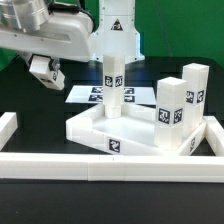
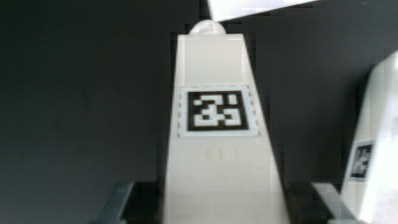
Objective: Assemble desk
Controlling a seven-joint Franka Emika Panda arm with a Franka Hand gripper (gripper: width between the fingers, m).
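Observation:
The white tray-like tabletop (image 1: 95,128) lies in the middle of the table with a small tag on its front rim. A white square leg (image 1: 113,90) stands upright with its lower end on the tabletop's back left part. My gripper (image 1: 113,54) comes down from above and is shut on the end of another leg, held in the air. In the wrist view the leg (image 2: 217,110) runs away from the gripper (image 2: 224,206) with a tag on its face, a finger (image 2: 135,200) on either side. Two more legs (image 1: 172,106) (image 1: 195,88) stand upright at the tabletop's right end.
The marker board (image 1: 84,95) lies flat behind the tabletop. Long white border rails run along the front (image 1: 100,166), the exterior view's left (image 1: 8,124) and right (image 1: 212,134). The arm's body (image 1: 50,35) hangs over the back left.

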